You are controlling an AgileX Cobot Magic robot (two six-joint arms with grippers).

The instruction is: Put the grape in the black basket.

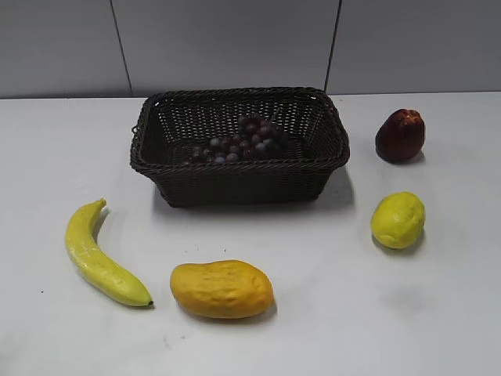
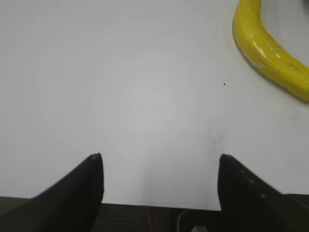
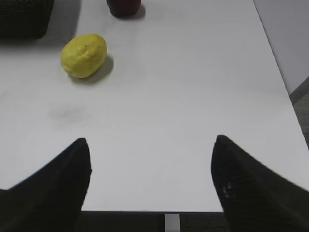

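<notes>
The bunch of dark purple-red grapes lies inside the black woven basket at the back middle of the white table. Neither gripper shows in the exterior view. In the left wrist view my left gripper is open and empty over the table's front edge. In the right wrist view my right gripper is open and empty near the front edge; a corner of the basket shows at the top left.
A banana lies front left and also shows in the left wrist view. A mango lies front centre. A lemon lies right. A dark red fruit lies back right. The table's right edge is near.
</notes>
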